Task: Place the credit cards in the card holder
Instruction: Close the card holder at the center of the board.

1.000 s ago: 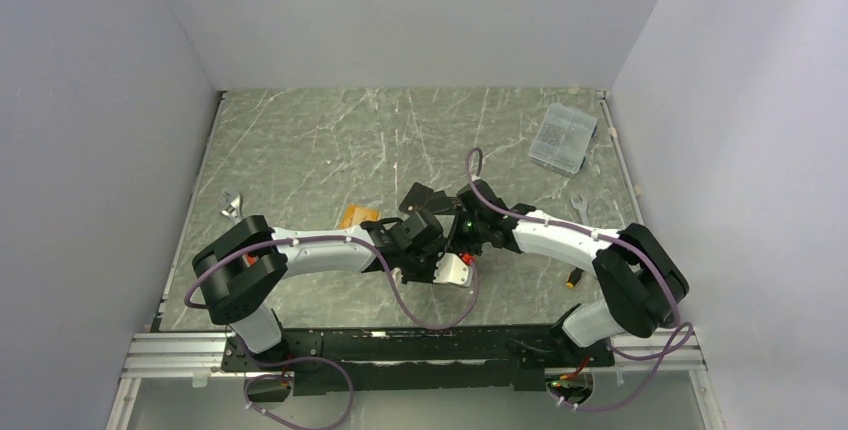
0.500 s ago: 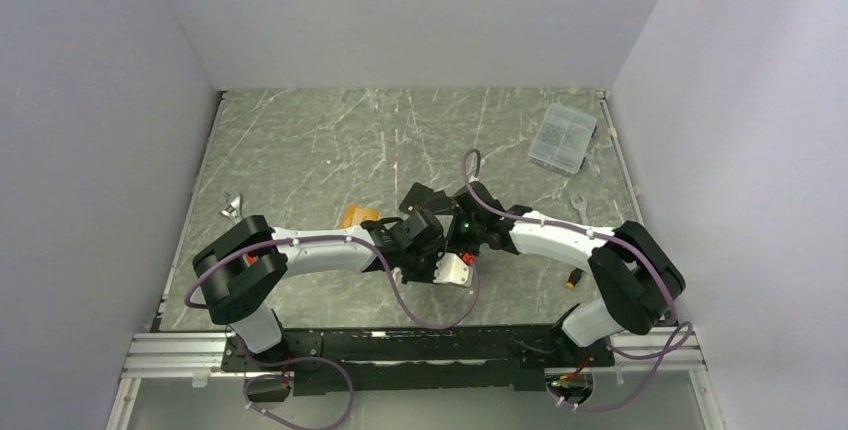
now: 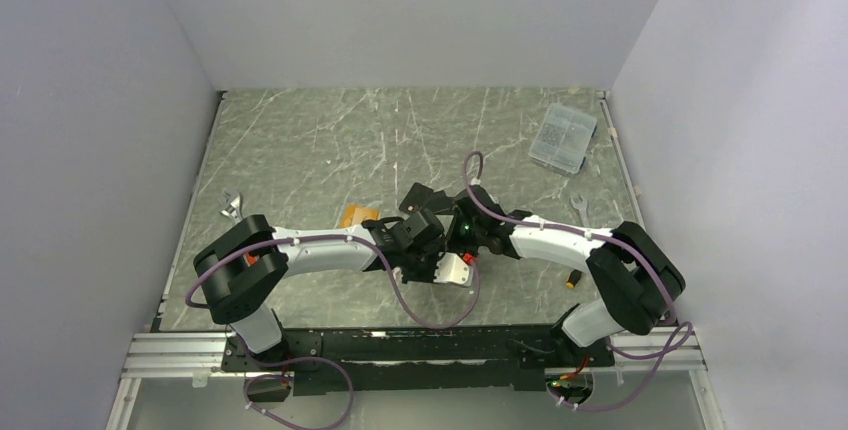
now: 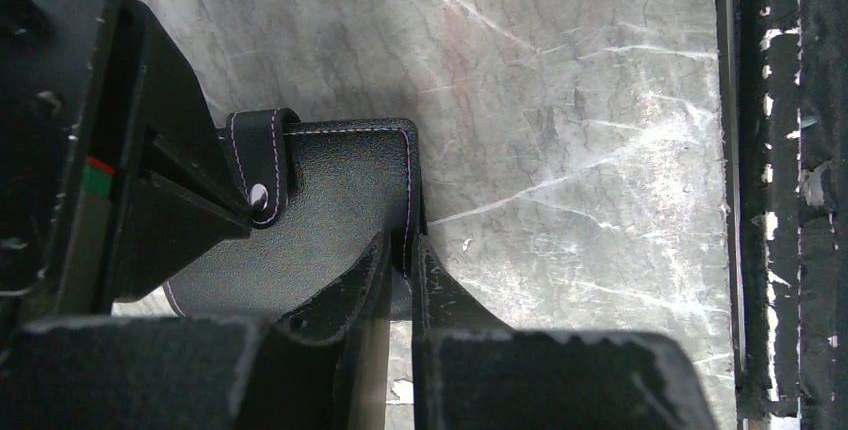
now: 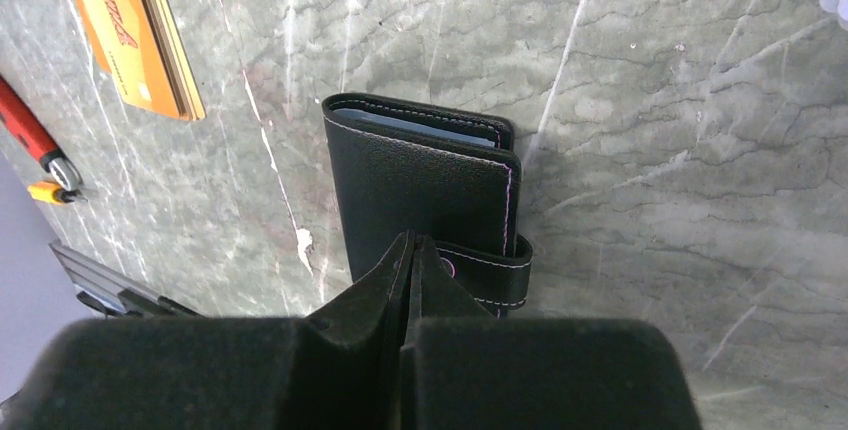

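The card holder [image 5: 420, 185], a black leather wallet with a snap tab [image 5: 492, 268], lies folded shut on the table. A light blue edge shows at its far end. My left gripper [image 4: 405, 247] is shut on the holder's stitched edge [image 4: 408, 200]. My right gripper [image 5: 412, 242] is shut, its tips resting on the holder's cover beside the snap tab. The right fingers also show in the left wrist view [image 4: 190, 205]. An orange-gold credit card [image 5: 125, 25] lies flat to the left, also seen from above [image 3: 358, 216]. A black card lies just behind and left of the holder. No silver cards show.
A clear plastic box [image 3: 563, 137] sits at the back right. A wrench [image 3: 231, 205] lies at the left, another wrench [image 3: 578, 203] at the right. A small black and yellow tool [image 5: 35, 145] lies near the right arm. The black front rail [image 4: 785, 190] runs along the near edge.
The right arm's forearm has shifted slightly to the left. Both grippers stay together over the card holder.
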### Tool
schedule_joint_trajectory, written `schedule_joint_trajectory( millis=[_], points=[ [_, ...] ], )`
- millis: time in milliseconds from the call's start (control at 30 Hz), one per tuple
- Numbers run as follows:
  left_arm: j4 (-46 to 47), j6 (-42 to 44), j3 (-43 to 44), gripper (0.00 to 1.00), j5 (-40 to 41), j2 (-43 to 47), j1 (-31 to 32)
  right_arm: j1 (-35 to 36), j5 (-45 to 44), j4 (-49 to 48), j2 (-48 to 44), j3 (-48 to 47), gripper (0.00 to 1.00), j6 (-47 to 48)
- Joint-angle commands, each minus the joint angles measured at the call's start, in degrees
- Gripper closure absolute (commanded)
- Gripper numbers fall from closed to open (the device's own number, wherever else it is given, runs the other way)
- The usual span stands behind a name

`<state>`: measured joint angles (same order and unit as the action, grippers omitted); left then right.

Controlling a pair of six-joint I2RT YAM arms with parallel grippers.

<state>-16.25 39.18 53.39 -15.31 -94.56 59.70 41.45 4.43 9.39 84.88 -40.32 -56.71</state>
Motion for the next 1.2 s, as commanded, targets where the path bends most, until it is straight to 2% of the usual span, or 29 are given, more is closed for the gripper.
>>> schedule_joint_trajectory(
  millis=[0,333,500,600,667,700,767,867,933,1167],
  points=[
    [-4.84,-0.42,-0.36,0.89,1.85,-2.12,-0.29,0.47,-2.21,-0.89,-0.52,3.19,1.00,-1.67],
    [-5.04,-0.77,0.05,0.90,1.80,-2.59,-0.29,1.87,-5.67,-5.43,-8.23,12.49,1.00,-6.02],
    [-5.54,-1.01,0.40,0.91,1.82,-2.73,-0.28,2.56,-6.42,-11.55,-10.51,16.92,1.00,-7.48],
    [-5.71,-1.03,0.48,0.91,2.02,-2.49,-0.35,2.62,-6.56,-13.78,-10.60,17.30,1.00,-7.80],
    [-5.88,-1.04,0.55,0.91,1.98,-2.35,-0.38,2.65,-7.97,-10.99,-10.59,14.76,1.00,-6.37],
    [-6.04,-1.10,0.61,0.91,1.96,-2.23,-0.33,2.61,-8.91,-7.41,-10.73,13.13,0.93,-5.25],
    [-6.17,-1.12,0.74,0.91,1.86,-2.20,-0.38,2.59,-11.02,-1.35,-11.45,9.73,0.72,-3.12],
    [-6.06,-1.21,0.67,0.92,1.71,-2.06,-0.38,2.63,-14.28,6.67,-12.24,5.05,0.58,0.02],
    [-5.88,-1.29,0.44,0.92,1.56,-1.82,-0.40,2.57,-15.18,9.78,-12.66,3.71,0.53,1.12],
    [-5.74,-1.39,0.49,0.92,1.76,-1.52,-0.46,2.86,-13.22,16.43,-9.69,-0.56,0.52,2.85]
  ],
)
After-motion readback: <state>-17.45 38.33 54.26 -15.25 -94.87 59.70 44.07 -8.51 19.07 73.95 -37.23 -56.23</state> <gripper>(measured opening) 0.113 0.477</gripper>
